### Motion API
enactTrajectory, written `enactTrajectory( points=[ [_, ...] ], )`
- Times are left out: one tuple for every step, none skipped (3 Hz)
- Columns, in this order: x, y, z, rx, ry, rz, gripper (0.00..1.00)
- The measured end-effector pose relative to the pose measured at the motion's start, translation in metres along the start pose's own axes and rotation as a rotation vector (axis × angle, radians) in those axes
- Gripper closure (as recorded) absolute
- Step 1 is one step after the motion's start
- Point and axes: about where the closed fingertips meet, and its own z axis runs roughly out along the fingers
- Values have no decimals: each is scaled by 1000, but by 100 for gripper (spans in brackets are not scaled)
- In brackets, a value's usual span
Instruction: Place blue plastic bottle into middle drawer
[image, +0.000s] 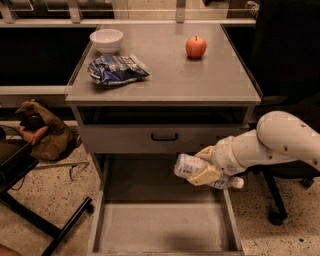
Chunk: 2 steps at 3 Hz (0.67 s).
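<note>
The blue plastic bottle (187, 166) lies sideways in my gripper (204, 166), its white cap (238, 183) pointing right. The gripper's cream fingers (205, 175) are shut around the bottle's middle. It hangs above the right part of the open middle drawer (160, 227), a grey tray with a plain flat floor pulled out toward the camera. My white arm (280, 142) reaches in from the right.
On the cabinet top stand a white bowl (106, 40), a blue-and-white snack bag (116, 69) and a red apple (196, 47). The closed upper drawer front has a black handle (164, 136). A brown bag (42, 132) and a black chair base (35, 210) are on the floor at left.
</note>
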Motion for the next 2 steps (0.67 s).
enactTrajectory(
  points=[
    [34, 8, 45, 15, -24, 55, 100],
    [76, 17, 116, 25, -76, 125, 100]
  ],
)
